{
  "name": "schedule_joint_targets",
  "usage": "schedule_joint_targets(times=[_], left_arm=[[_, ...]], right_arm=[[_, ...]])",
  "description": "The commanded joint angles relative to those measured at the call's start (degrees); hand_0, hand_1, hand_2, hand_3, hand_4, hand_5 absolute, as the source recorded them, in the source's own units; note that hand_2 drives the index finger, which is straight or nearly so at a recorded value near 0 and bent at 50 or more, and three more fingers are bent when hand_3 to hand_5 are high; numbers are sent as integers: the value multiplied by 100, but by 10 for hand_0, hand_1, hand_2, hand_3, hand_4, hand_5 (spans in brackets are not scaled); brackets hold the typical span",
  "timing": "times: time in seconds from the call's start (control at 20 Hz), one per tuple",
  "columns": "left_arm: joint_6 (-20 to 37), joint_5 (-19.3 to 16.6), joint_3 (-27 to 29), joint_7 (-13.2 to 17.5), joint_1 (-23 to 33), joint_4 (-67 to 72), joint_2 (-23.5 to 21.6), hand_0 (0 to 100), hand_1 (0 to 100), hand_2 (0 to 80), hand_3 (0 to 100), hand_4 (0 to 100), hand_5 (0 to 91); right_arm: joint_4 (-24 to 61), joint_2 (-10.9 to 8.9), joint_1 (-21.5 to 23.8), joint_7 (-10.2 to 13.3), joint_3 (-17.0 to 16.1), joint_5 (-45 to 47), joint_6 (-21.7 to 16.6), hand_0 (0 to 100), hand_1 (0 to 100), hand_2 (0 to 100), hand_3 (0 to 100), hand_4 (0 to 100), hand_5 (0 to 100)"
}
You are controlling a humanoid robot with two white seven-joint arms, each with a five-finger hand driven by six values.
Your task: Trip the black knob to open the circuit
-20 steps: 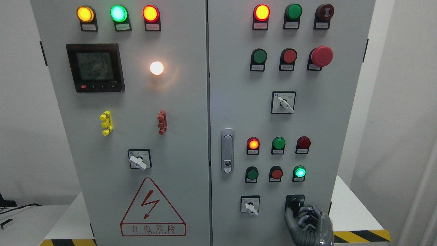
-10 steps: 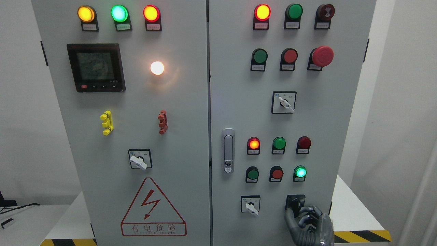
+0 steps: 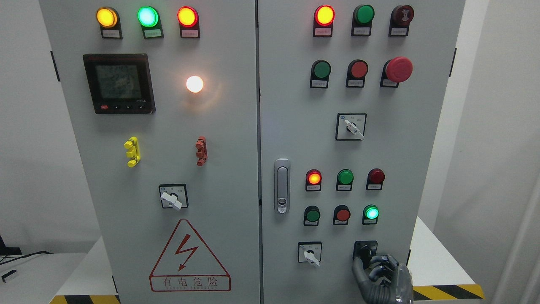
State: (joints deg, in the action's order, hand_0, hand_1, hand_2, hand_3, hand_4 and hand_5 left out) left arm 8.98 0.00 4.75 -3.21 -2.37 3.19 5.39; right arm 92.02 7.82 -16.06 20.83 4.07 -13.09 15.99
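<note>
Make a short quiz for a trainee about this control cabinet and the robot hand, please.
1. True or false: the right robot hand is at the black knob on the lower right of the cabinet door.
2. Which lamp directly above the black knob is lit? A) the green lamp B) a blue lamp C) a white lamp
3. Fill in: the emergency stop button is coloured ____.

Key: 1 true; 2 A; 3 red.
</note>
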Motion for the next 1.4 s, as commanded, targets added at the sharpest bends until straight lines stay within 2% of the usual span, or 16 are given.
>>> schedule_joint_targets(times=[0.0,1.35], left_arm=[[-2,-176,0,5,0,-2,-3,120,389,0,0,0,0],[-2,-176,0,5,0,-2,-3,120,389,0,0,0,0]], right_arm=[[0,1,-2,0,-11,-1,-8,324,804,540,869,851,950],[-9,-8,7,-44,-64,-159,-17,308,819,528,862,843,948]])
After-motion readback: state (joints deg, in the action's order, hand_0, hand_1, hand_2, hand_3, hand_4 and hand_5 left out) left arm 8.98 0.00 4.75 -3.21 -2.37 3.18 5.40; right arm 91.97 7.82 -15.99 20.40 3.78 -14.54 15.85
